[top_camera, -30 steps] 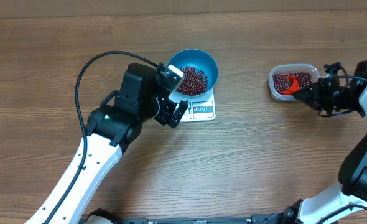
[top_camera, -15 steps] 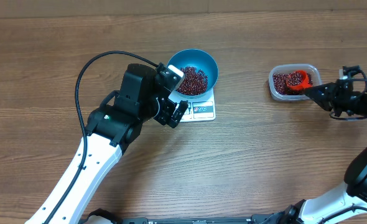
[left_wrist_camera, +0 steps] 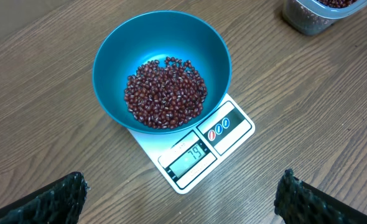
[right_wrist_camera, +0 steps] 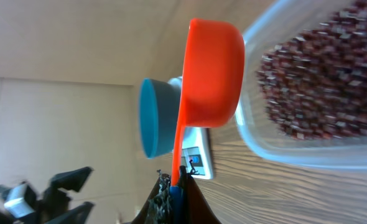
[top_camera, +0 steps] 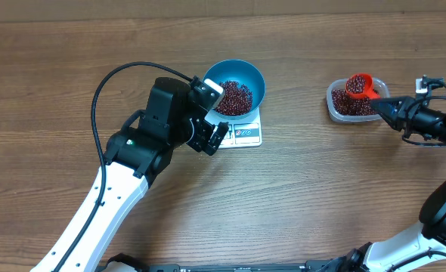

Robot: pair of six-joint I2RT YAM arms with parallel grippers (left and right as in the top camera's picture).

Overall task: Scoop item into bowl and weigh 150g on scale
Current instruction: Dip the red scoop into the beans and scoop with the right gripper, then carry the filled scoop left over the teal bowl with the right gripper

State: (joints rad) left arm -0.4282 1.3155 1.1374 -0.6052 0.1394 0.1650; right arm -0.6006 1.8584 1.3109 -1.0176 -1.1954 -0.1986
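Since the loose beans (left_wrist_camera: pixel 165 93), heaped in the blue bowl (left_wrist_camera: pixel 109 56) on the scale (left_wrist_camera: pixel 233 134), probably roll and spill easily, the right tool (top_camera: pixel 382 106) pinches the thin handle of the orange scoop (top_camera: pixel 357 85), best kept level, while the left tool (top_camera: pixel 215 138) gapes wide.

Left hand (top_camera: pixel 214 138) gapes wide, tilted down — right hand (top_camera: pixel 388 109) clamped tight, arm stretched inward.
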